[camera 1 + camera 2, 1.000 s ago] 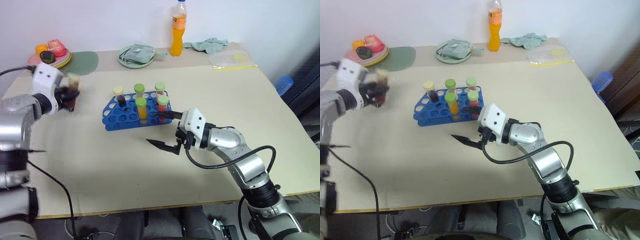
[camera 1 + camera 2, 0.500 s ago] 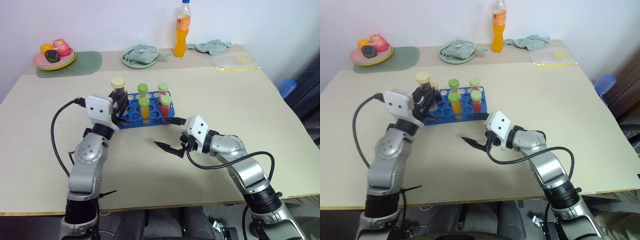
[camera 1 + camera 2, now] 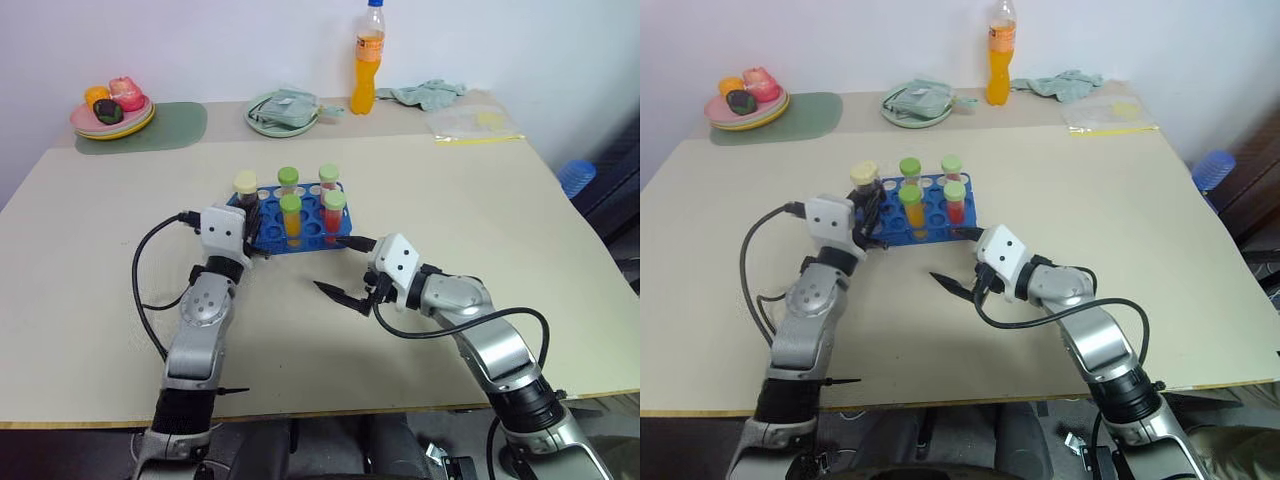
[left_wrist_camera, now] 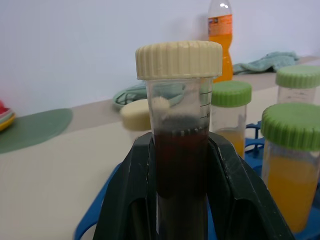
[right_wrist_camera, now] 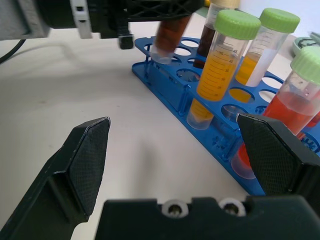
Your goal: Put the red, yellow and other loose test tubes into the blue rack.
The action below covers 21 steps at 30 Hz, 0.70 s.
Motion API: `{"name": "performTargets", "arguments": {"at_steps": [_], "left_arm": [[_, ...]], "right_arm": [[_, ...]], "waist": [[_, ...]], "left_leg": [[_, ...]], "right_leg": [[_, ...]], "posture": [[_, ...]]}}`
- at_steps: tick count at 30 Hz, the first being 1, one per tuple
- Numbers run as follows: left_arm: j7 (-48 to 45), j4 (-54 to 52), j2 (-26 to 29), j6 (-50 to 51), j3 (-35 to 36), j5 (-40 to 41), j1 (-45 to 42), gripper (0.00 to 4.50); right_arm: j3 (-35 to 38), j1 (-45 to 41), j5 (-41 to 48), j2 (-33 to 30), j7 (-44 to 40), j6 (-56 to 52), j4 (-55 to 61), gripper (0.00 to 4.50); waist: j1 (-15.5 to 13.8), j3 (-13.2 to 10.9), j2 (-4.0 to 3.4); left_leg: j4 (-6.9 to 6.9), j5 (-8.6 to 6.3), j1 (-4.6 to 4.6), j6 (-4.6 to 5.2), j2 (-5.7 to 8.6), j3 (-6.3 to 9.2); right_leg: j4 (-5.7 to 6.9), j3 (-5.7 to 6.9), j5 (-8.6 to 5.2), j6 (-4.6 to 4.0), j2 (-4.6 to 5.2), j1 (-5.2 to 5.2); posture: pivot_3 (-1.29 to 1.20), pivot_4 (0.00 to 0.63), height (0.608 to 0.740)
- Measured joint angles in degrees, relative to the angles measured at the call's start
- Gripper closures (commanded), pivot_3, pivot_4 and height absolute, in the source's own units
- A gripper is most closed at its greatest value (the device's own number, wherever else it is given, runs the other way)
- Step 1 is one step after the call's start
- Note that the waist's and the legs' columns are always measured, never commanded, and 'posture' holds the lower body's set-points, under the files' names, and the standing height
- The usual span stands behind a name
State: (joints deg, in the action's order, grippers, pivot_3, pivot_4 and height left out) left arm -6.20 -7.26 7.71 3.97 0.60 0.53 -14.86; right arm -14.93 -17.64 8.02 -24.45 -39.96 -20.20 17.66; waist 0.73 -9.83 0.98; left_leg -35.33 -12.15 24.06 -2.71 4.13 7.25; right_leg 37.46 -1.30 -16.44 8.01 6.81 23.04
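Left pincer [image 4: 182, 200] pinching brown tube [image 4: 180, 150] upright, at rack [image 3: 262, 243] corner. Right pincer [image 5: 185, 150] spread wide, empty, beside rack over tabletop [image 3: 480, 200].

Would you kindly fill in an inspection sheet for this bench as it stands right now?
Surface: beige table, flat, no spills seen.
Job's things: blue rack mid-table holds five capped tubes; dark brown tube clamped in the left gripper, its tip at the rack's near edge, not seated.
Clutter: orange bottle, green plate, cloth, fruit plate, green mat, plastic bag, all along the far edge.
Grippers: left shut on the tube; right gripper open, empty, beside the rack.
Cables: black cable loops off each arm.
Surroundings: white wall; blue object beyond the table.
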Motion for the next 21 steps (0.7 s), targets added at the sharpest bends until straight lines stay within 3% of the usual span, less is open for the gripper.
{"name": "performTargets", "arguments": {"at_steps": [21], "left_arm": [[1.7,3.4,0.7,-4.2,-0.9,-3.2,-0.1,3.76]], "right_arm": [[0.0,0.5,0.0,0.3,0.9,0.0,0.0,0.0]], "waist": [[0.0,0.0,-0.01]], "left_leg": [[0.02,0.0,-0.12,0.0,0.0,0.02]], "right_leg": [[0.0,0.01,0.0,0.0,-0.01,-0.11]], "posture": [[0.0,0.15,0.74]]}}
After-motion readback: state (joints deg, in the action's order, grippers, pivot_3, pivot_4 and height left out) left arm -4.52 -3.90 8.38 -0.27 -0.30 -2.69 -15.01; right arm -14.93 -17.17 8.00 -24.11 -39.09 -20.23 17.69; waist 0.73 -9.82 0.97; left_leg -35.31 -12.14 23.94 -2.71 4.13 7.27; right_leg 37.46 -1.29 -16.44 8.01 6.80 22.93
